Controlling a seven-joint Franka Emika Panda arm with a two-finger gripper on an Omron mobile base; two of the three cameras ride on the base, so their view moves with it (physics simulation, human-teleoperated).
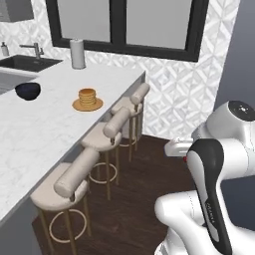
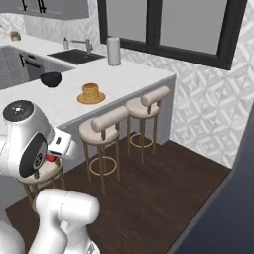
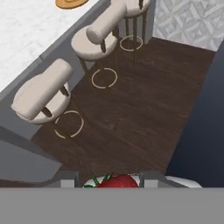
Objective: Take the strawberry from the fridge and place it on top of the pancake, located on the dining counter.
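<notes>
The strawberry (image 3: 117, 181) sits clamped between the fingers of the gripper (image 3: 113, 180), held above the dark wood floor (image 3: 144, 109). Ahead of the gripper stand the stools (image 3: 43, 94), and beyond them the pancake (image 1: 87, 96) rests on the dining counter (image 1: 45, 124), well apart from the berry

Lighting here is flat and even, typical render look, with no obvious single source and nothing blown out. The dining counter (image 1: 45, 129) comes out bright white with its grey veining readable, while the wood floor (image 2: 163, 188) under the stools (image 1: 74, 179) stays dark, with no clear cast shadows on it. The window panes (image 2: 193, 25) at the far wall are a dull grey, not glowing. Soft highlights sit on the robot's white shell. Everything's a bit soft and low-res, edges slightly jaggy, no motion blur. In the hand view the strawberry (image 3: 117, 181) is cropped at the bottom and fuzzy.
</notes>
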